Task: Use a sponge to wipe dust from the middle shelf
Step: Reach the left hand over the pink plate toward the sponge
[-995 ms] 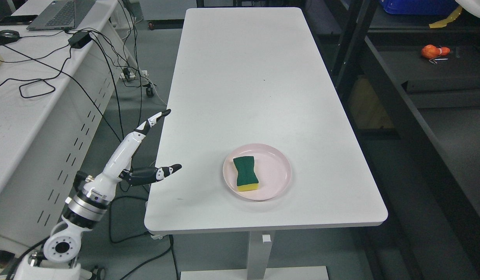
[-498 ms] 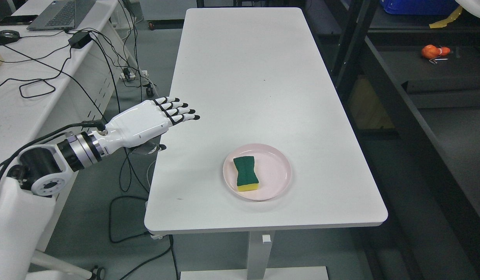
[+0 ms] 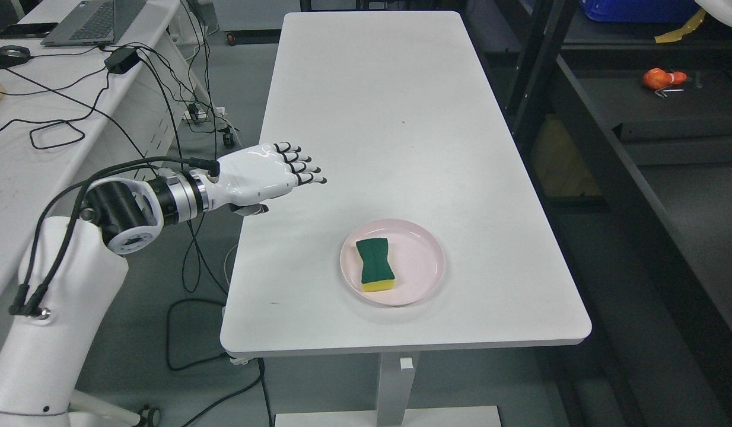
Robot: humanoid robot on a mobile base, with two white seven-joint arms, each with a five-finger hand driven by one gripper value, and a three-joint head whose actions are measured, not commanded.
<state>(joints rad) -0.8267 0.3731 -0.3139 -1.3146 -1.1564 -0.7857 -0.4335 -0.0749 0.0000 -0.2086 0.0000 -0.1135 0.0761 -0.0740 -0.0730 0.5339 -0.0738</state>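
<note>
A green-topped yellow sponge [image 3: 375,265] lies in a pink plate [image 3: 424,261] near the front of the white table [image 3: 378,118]. My left hand [image 3: 283,178] hovers palm down over the table's left edge, fingers stretched out flat and holding nothing, well to the upper left of the sponge. The dark shelving unit [image 3: 639,136] stands to the right of the table. The right arm does not show.
A desk [image 3: 40,148] with cables, a laptop [image 3: 93,24] and a mouse stands on the left. An orange object [image 3: 662,77] lies on a dark shelf at the upper right. Cables trail on the floor between desk and table.
My left arm has come down a little and turned palm down; the hand has moved right, reaching out over the table's left edge.
</note>
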